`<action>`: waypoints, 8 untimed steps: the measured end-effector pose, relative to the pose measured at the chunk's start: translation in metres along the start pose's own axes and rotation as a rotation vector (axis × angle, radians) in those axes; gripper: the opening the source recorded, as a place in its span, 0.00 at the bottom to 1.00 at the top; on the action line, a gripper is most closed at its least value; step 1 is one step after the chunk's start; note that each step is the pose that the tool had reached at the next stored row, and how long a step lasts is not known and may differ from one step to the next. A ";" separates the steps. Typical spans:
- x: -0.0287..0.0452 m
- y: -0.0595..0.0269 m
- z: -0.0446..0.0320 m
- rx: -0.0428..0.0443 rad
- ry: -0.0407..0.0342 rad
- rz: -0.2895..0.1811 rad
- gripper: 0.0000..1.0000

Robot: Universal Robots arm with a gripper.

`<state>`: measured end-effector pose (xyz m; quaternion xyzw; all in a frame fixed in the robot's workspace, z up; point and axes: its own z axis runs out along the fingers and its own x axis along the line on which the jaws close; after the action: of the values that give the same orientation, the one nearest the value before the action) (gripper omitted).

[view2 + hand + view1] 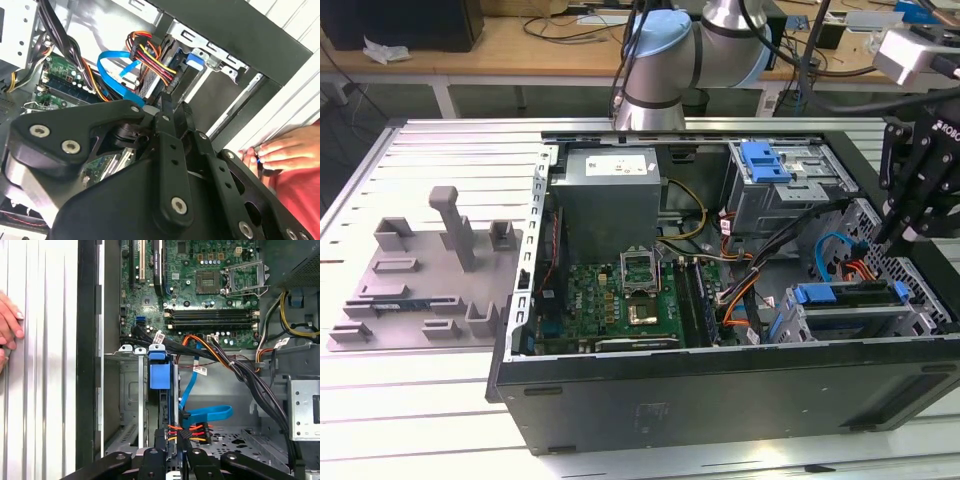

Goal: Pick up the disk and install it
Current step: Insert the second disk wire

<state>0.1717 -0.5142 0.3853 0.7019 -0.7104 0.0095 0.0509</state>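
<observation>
Going by the exterior view from its left, you had a grey plastic fixture tray (430,270) with upright posts lying on the slatted aluminium table (420,420). Beside it lay the open black metal computer case (720,400). Inside the case sat the large grey boxy power supply (608,195), with the green motherboard (620,300) just in front of it. Further right stood a silver metal drive cage (790,185) topped by a blue plastic latch piece (765,160). The disk (845,295), a flat silver metal drive in a bright blue plastic carrier bracket, sat in the lower bay near the case's right end. In the first wrist view it stood edge-on (160,376) between the bay's rails. A blue flat ribbon cable (835,250) curled just behind it. Your black gripper (892,238) hung over the right end of that bay, pointing down at the disk's cabled end in both wrist views (175,102) (170,440). Its fingers were slightly parted. A person's hand (285,150) rested on the table outside the case wall.
</observation>
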 end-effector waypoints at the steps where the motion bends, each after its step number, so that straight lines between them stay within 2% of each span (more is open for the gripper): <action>1: 0.0000 0.0000 0.0000 0.0000 0.0001 0.000 0.24; 8: 0.0000 0.0000 0.0000 0.0000 0.0001 0.000 0.24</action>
<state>0.1717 -0.5142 0.3853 0.7019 -0.7103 0.0095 0.0509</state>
